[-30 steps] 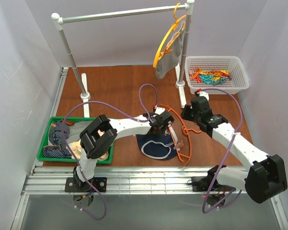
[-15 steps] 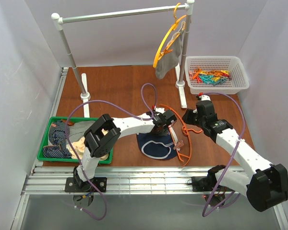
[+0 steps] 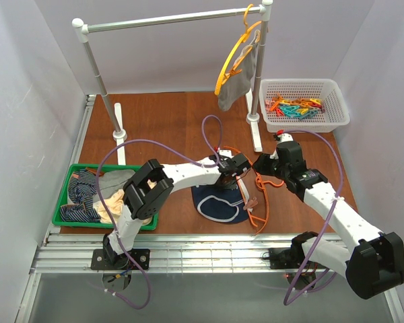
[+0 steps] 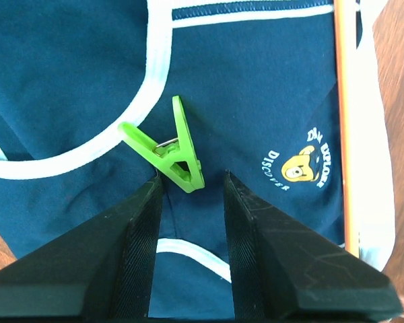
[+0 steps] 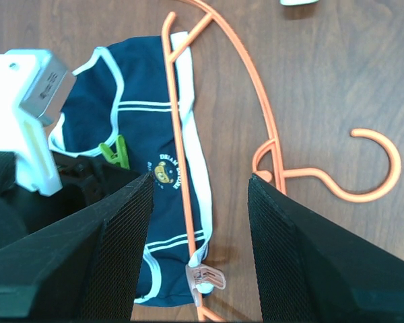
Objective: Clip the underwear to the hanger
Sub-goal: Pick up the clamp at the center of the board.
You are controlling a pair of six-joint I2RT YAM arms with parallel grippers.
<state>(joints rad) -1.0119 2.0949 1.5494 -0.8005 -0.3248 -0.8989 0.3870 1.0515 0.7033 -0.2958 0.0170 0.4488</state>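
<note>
The navy underwear (image 3: 215,202) lies flat on the table, its white-edged waistband along the bar of the red-orange hanger (image 3: 262,219). A pinkish clip (image 5: 205,277) pins one waistband corner to that bar. A green clothespin (image 4: 165,145) lies loose on the underwear (image 4: 269,87). My left gripper (image 4: 192,195) is open just above the fabric, its fingertips at the pin's near end. My right gripper (image 5: 198,185) is open and empty, hovering over the hanger bar (image 5: 178,134) and waistband. The hanger's hook (image 5: 380,168) lies to the right.
A white basket (image 3: 333,101) of coloured clothespins stands at the back right. A yellow-orange hanger with grey underwear (image 3: 237,70) hangs on the rail (image 3: 168,19). A green tray (image 3: 66,219) of clothes sits at the left. The rack's foot (image 3: 256,138) is just behind the grippers.
The left gripper has shifted a little to the right over the underwear. The right arm has swung its elbow outward and its gripper now sits lower over the hanger.
</note>
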